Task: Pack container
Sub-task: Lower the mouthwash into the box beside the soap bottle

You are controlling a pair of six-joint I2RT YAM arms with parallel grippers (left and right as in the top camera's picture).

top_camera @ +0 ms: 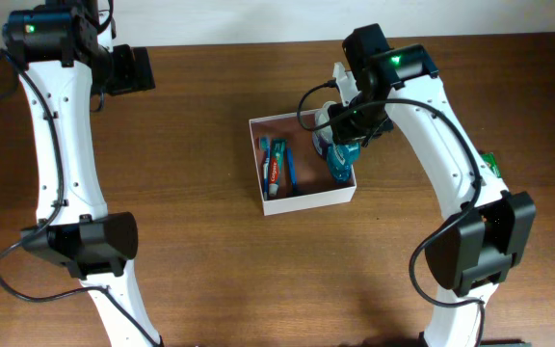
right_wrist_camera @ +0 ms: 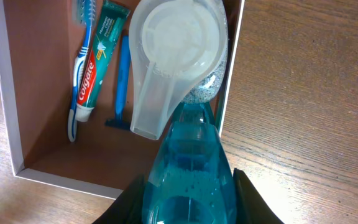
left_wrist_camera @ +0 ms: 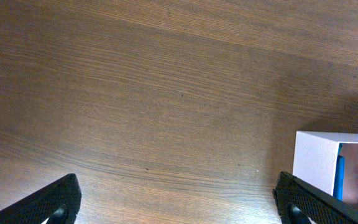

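The container [top_camera: 302, 200] is a shallow white-walled box with a pinkish-brown inside, at the table's middle. In it lie a Colgate toothpaste tube [top_camera: 276, 166], a toothbrush [right_wrist_camera: 78, 68] and a blue razor [right_wrist_camera: 121, 81]. My right gripper [right_wrist_camera: 188, 199] is shut on a teal bottle, holding it over the container's right side; it also shows in the overhead view [top_camera: 340, 154]. My left gripper [left_wrist_camera: 179, 208] is open and empty over bare table, with the container's left wall [left_wrist_camera: 316, 158] some way beyond its right finger.
A small green object [top_camera: 491, 164] lies on the table to the right of the right arm. The wooden table [top_camera: 210, 270] stretches round the container. The arm bases stand at the front left and front right.
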